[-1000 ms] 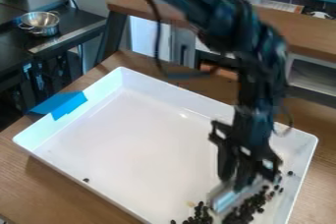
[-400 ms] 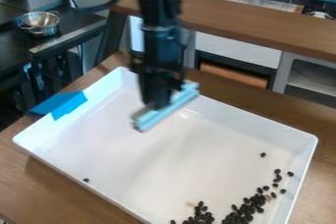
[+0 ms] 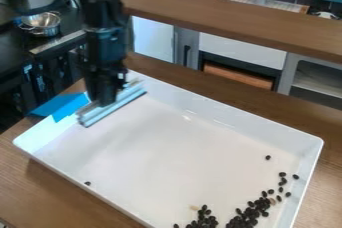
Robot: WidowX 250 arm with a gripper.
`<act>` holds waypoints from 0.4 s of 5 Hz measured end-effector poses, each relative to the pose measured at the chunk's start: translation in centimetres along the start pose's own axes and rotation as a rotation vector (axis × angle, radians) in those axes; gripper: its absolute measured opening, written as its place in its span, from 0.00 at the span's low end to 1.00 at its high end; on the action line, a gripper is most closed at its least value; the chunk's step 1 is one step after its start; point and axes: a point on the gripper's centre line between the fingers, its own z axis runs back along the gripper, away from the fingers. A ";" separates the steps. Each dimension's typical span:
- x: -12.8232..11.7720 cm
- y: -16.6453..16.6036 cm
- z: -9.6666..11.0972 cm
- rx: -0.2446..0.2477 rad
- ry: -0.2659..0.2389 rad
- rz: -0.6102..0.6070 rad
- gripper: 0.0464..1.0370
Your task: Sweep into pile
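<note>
The tool [image 3: 103, 103] grasps a pale-blue sweeper [image 3: 116, 108] directly beneath it. In the white tray [image 3: 167, 162], most dark beans [image 3: 250, 213] lie well apart from the tool, lower right in view; 1 sits below it.

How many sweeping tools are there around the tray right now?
1: the sweeping tool, held in the gripper at the far left part of the white tray.

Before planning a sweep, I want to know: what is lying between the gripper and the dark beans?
The camera view shows the blue blade at the gripper, then bare white tray floor, with one small pale bit close to the beans.
</note>
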 end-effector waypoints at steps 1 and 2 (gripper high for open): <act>-2.2 2.7 -1.9 0.034 0.005 0.011 0.28; -3.1 3.3 -2.9 0.051 0.000 0.004 0.28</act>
